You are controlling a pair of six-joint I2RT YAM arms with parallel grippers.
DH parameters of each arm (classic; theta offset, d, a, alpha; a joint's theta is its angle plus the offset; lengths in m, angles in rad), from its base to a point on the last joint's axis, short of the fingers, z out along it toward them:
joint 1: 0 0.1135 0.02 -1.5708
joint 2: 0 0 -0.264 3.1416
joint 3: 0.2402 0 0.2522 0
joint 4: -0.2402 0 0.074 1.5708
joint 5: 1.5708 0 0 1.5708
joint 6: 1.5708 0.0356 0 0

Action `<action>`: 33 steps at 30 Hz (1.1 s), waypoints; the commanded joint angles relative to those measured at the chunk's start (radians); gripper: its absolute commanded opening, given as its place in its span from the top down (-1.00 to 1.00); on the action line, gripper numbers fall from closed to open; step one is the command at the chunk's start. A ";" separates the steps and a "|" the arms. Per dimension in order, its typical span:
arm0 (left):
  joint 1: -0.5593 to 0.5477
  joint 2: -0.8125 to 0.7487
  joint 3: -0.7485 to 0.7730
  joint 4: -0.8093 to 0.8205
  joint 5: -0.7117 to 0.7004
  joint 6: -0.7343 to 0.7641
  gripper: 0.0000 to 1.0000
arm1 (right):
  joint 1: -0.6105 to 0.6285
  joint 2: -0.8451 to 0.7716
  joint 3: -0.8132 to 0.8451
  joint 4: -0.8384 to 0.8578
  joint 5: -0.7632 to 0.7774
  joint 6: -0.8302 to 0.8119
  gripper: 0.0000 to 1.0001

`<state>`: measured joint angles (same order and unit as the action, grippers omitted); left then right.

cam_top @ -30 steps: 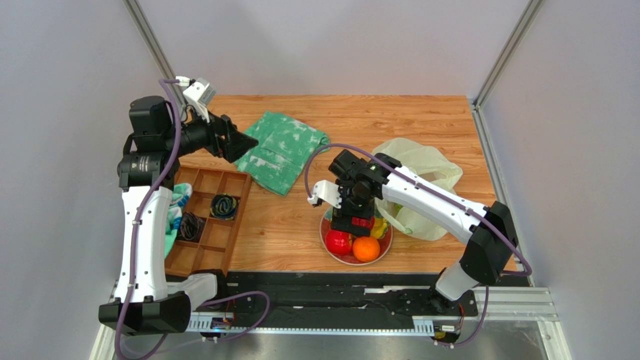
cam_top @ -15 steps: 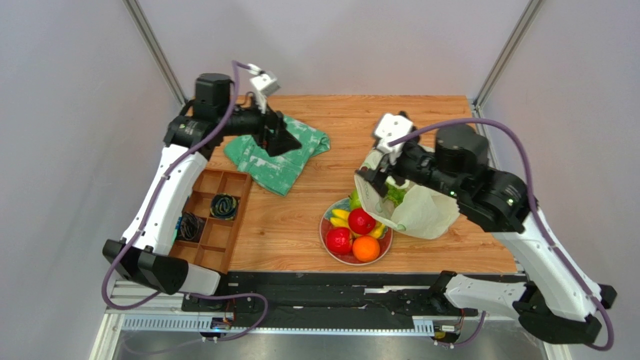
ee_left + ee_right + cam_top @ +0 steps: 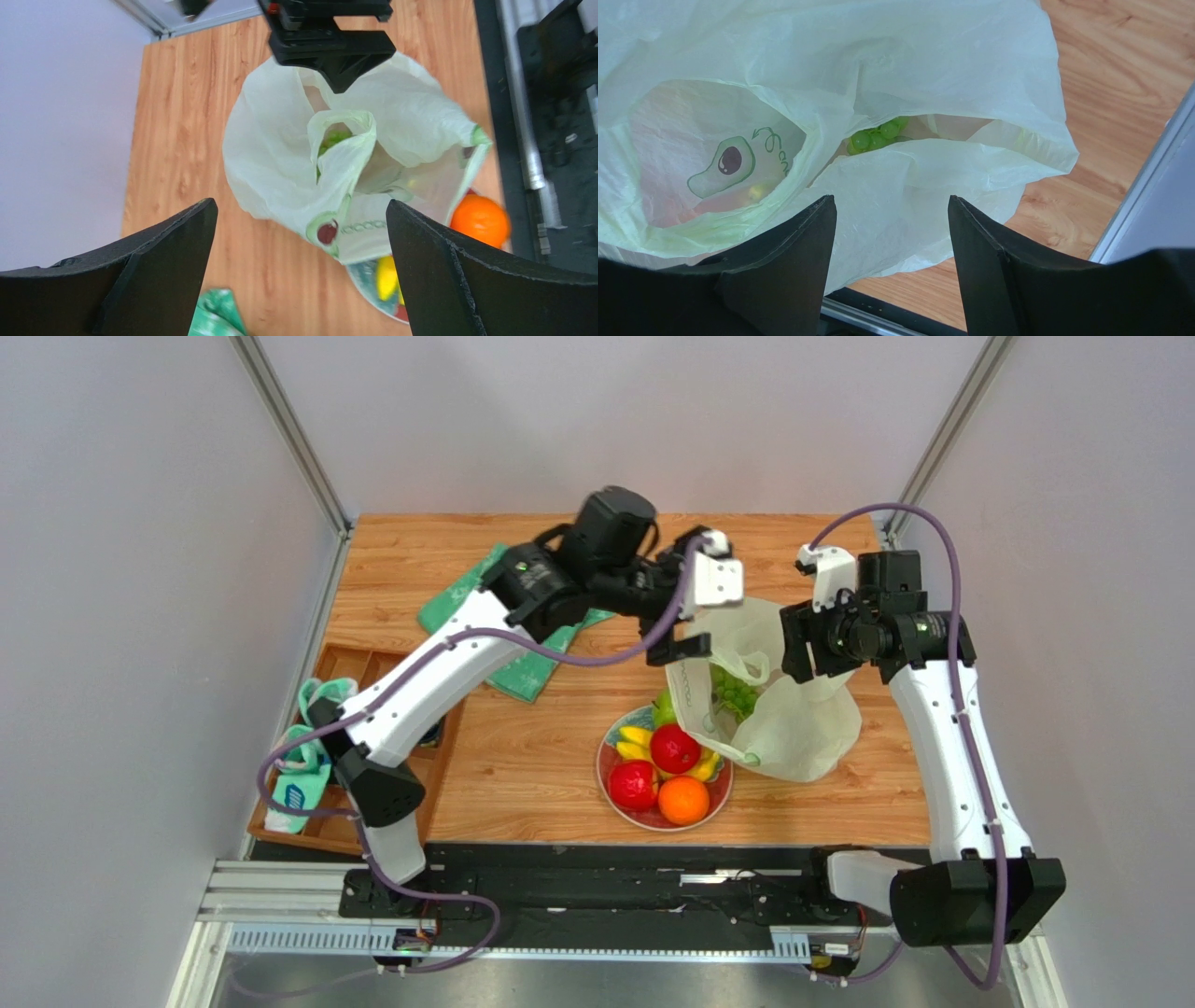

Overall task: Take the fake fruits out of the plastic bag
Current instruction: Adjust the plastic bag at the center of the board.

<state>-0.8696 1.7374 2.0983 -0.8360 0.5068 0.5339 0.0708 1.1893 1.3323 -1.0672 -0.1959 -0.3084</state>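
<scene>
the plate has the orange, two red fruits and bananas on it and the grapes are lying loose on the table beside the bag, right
Not the grapes: they sit inside the bag, seen through its mouth in the right wrist view. The plate does hold the orange, two red fruits and bananas, as the top view shows.

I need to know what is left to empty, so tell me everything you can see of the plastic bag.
The plastic bag is thin, crinkly, translucent pale yellow-green film with a dark green cartoon print and a loop handle. It sits slumped on the wooden table, mouth gaping upward, with green grapes visible inside. Its near edge overlaps the fruit bowl. The right gripper hovers above it with fingers apart.
</scene>
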 commanded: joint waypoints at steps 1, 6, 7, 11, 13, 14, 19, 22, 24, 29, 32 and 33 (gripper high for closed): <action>-0.084 0.086 -0.009 0.012 -0.160 0.291 -0.99 | -0.096 0.013 0.068 -0.023 -0.154 0.046 -0.28; -0.158 0.195 0.004 0.156 -0.344 0.413 -0.97 | -0.126 0.020 0.059 -0.028 -0.269 0.019 -0.28; -0.161 0.255 0.032 0.159 -0.385 0.413 -0.93 | -0.126 0.015 0.026 -0.030 -0.330 0.003 -0.27; -0.164 0.340 0.101 0.205 -0.505 0.396 -0.63 | -0.123 0.016 -0.088 0.027 -0.479 -0.011 -0.24; -0.154 0.335 0.111 0.207 -0.540 0.348 0.28 | -0.109 0.052 -0.113 0.065 -0.502 -0.031 -0.22; -0.140 0.323 0.112 0.206 -0.545 0.263 0.77 | -0.105 0.067 -0.134 0.087 -0.499 -0.026 -0.22; -0.082 0.240 0.100 0.187 -0.550 -0.009 1.00 | -0.089 0.205 -0.134 0.112 -0.423 -0.098 -0.17; -0.031 0.223 0.112 0.137 -0.548 -0.187 1.00 | -0.091 0.262 -0.094 -0.017 -0.267 -0.182 0.03; -0.019 0.182 0.068 0.136 -0.562 -0.285 1.00 | -0.091 0.250 -0.105 -0.097 -0.196 -0.240 0.12; -0.017 0.091 -0.104 0.155 -0.519 -0.325 1.00 | -0.091 0.113 -0.200 -0.149 -0.016 -0.317 0.13; -0.017 0.073 -0.155 0.150 -0.478 -0.348 1.00 | -0.091 0.054 -0.193 -0.187 -0.072 -0.319 0.11; -0.017 0.074 -0.161 0.150 -0.464 -0.357 1.00 | -0.091 0.038 -0.174 -0.191 -0.106 -0.322 0.10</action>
<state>-0.8742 1.8462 1.9846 -0.6861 -0.0151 0.2691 -0.0208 1.3136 1.1271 -1.1931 -0.2962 -0.5690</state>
